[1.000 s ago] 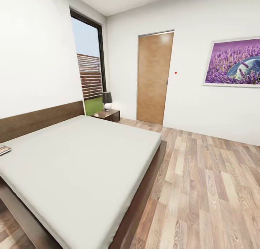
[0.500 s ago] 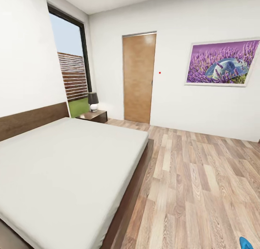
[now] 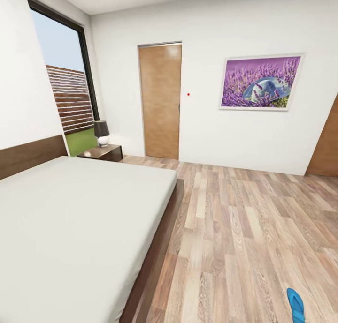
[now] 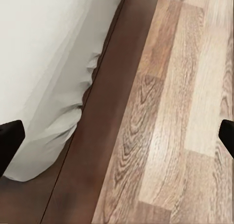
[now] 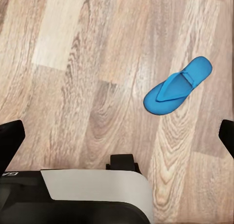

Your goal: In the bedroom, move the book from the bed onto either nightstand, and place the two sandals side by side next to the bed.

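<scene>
The bed (image 3: 70, 229) fills the left of the head view, with a bare pale mattress and a dark wooden frame. One nightstand (image 3: 101, 153) stands beyond it under the window. A blue sandal (image 3: 295, 305) lies on the floor at the bottom right, well away from the bed. In the right wrist view this sandal (image 5: 178, 86) lies flat on the planks, beyond my open right gripper (image 5: 117, 138) and apart from it. My left gripper (image 4: 117, 141) hangs open and empty over the mattress corner (image 4: 44, 87) and the bed frame. The book is out of view.
A small lamp (image 3: 102, 133) sits on the nightstand. A wooden door (image 3: 160, 100) and a lavender painting (image 3: 260, 82) are on the far wall, and a second door (image 3: 326, 145) is at the right edge. Wood floor (image 3: 244, 220) stretches right of the bed. My base (image 5: 92, 194) shows in the right wrist view.
The head view has swung right: the book left the picture at the left edge, and the blue sandal came into view at the bottom right. Nothing in the room has moved.
</scene>
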Motion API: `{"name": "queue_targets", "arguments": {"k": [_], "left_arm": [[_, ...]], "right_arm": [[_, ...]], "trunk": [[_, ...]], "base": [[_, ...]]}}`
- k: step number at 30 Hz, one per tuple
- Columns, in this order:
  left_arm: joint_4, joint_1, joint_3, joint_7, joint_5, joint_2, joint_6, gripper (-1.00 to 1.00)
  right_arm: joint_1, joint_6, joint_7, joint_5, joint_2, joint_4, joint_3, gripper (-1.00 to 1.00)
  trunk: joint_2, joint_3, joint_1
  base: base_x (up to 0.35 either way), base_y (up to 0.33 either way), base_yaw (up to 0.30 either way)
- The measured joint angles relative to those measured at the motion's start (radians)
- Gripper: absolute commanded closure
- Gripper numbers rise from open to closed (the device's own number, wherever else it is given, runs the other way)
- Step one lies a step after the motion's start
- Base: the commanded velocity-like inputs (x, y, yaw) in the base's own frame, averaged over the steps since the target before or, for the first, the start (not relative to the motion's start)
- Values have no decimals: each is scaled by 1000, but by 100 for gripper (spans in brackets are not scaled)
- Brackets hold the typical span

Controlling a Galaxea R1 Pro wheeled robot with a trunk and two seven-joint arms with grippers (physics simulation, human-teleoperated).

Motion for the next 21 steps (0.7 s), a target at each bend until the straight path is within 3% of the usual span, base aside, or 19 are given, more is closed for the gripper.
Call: {"name": "queue_targets", "arguments": {"k": [21], "left_arm": [[0,0,0,0,0,0,0,-100]], "right_arm": [[0,0,0,1,0,0,0,-100]], "trunk": [[0,0,0]], "base": [[0,0,-250]]}}
